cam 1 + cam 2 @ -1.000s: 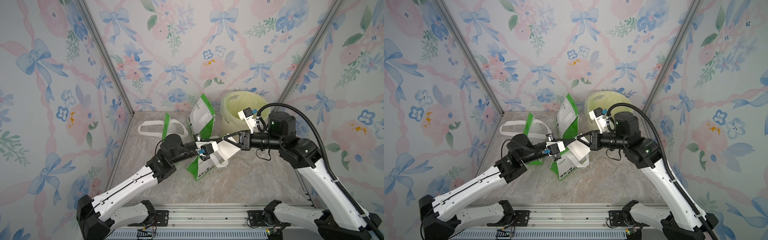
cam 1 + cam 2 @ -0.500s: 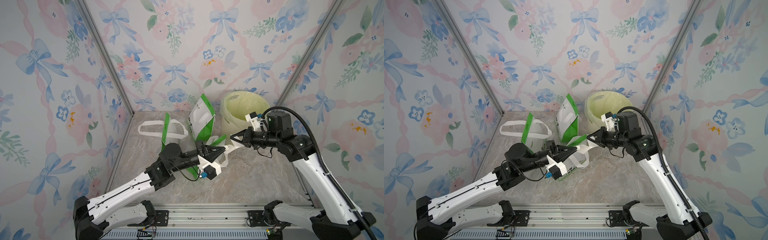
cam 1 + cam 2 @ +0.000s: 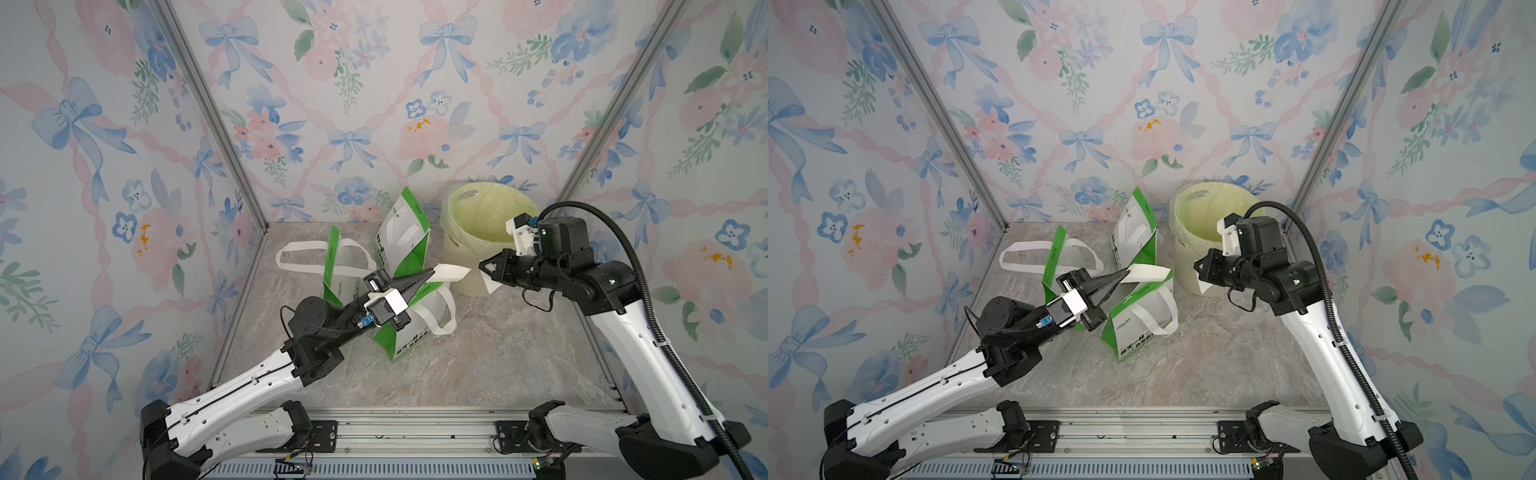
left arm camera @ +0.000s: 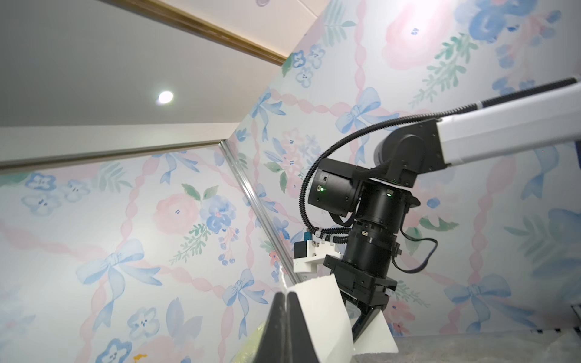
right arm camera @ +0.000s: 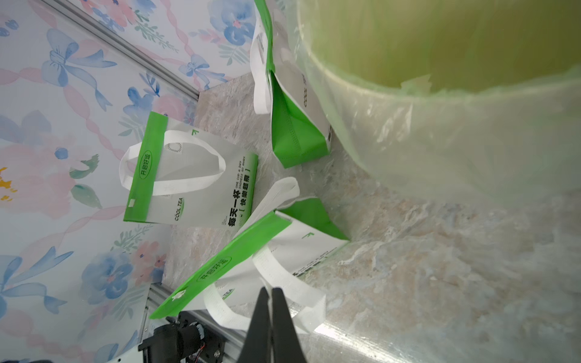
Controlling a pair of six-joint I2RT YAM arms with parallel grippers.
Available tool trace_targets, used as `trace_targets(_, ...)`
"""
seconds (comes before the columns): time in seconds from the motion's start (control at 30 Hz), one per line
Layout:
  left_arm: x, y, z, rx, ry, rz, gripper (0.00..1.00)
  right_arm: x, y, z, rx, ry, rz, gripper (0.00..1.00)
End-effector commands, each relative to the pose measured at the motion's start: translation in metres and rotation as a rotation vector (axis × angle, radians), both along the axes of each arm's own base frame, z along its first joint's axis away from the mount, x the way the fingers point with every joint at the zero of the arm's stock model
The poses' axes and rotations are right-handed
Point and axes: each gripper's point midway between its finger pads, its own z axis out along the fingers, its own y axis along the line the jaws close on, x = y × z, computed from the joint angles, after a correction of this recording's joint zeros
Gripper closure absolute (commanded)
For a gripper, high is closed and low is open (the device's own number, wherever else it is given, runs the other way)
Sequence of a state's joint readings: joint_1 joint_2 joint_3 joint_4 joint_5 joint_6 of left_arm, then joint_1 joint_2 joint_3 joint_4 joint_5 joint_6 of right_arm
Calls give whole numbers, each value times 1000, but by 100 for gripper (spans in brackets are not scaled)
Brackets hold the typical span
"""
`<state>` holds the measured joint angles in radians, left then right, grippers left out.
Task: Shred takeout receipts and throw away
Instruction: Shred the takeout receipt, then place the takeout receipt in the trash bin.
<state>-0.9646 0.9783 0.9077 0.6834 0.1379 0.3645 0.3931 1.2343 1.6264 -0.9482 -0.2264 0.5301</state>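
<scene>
We judge shredding begun: left pincer (image 3: 432,273) clamped tight on a receipt half (image 3: 453,272), right pincer (image 3: 482,266) likewise gripping the other half (image 3: 491,286), both just 8 o'clock of the bin (image 3: 459,249); binning and further receipts pending.

Flat bag (image 5: 201,185), white face: "COOL TEA" and "每天一杯" are printed; the finer lines cannot be read.
Flat bag, green band: "开启好运" is set in an oval.
Front bag (image 5: 311,243), green band: "开启好运" is repeated.
Upright bag (image 5: 295,138): "COOL" is partly seen.
Bin (image 3: 457,245): a small mark is printed, illegible.
</scene>
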Motion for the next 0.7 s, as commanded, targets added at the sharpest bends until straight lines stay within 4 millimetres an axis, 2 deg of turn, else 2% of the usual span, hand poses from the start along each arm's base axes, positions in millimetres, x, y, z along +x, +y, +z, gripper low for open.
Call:
trace_targets(0.0,26,21,15,-247,276,-8,100,27,-12,44,-85,-212,-30,100)
trace_targets(0.13,41,20,4,-332,440,-41,100,73,-23,69,-104,-329,-122,100)
trace_targets(0.2,48,18,0,-360,495,-46,100,96,-33,69,-164,-375,-186,100)
trace_targets(0.27,54,15,-5,-380,540,-49,100,119,-41,64,-215,-396,-237,99)
trace_targets(0.33,58,13,-8,-395,574,-55,100,143,-47,50,-267,-390,-267,97)
trace_targets(0.47,70,14,-13,-426,626,-47,100,171,-54,21,-327,-341,-284,92)
trace_targets(0.57,77,14,-16,-432,648,-42,100,184,-58,3,-364,-306,-293,78)
trace_targets(0.63,81,12,-18,-431,661,-43,100,185,-62,3,-361,-293,-303,58)
trace_targets(0.67,82,12,-19,-433,666,-43,100,190,-60,-8,-374,-268,-294,55)
